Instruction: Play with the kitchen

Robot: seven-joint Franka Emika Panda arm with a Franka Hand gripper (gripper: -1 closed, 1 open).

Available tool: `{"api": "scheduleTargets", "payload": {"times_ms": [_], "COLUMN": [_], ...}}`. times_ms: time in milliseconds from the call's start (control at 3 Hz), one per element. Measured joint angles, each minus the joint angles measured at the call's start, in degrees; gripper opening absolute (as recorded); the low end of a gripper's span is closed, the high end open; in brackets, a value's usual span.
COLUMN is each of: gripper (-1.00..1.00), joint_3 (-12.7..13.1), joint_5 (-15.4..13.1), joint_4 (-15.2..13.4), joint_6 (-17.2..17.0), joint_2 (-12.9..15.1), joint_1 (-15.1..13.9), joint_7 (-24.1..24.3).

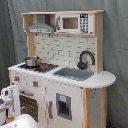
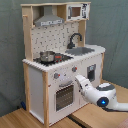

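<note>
- Where the arm (image 2: 102, 96) reaches in from the second exterior view's lower right, its white wrist meets the front of the kitchen (image 2: 60, 65) just beside the oven door (image 2: 65, 95); whether the fingers are spread or pressed together cannot be told.
- In the first exterior view the gripper (image 1: 9, 97) shows at the lower left edge, against the oven door's (image 1: 31, 105) side.
- The kitchen stands on a wooden floor (image 2: 30, 120), against a grey curtain (image 2: 12, 50).
- Two knobs (image 2: 56, 76) sit above the oven door.
- On the bench (image 1: 97, 80), a small pot (image 1: 31, 61) rests on the stovetop at the left end; the sink (image 1: 74, 73) and black faucet (image 1: 85, 59) lie toward the right.
- Above hang the grey hood (image 1: 41, 26) and a microwave (image 1: 74, 23).
</note>
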Motion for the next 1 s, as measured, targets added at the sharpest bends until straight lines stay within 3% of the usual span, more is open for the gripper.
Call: {"api": "scheduleTargets", "payload": {"times_ms": [333, 1000], "gripper": [1.00, 1.00], "joint_3": [-1.90, -7.28], "joint_5": [-0.05, -2.06], "joint_4": [-0.94, -0.37], "joint_6": [-1.72, -2.65], "joint_2": [0.00, -0.07], "joint_1": [3.96, 7.84], "joint_7": [-5.19, -15.47]}}
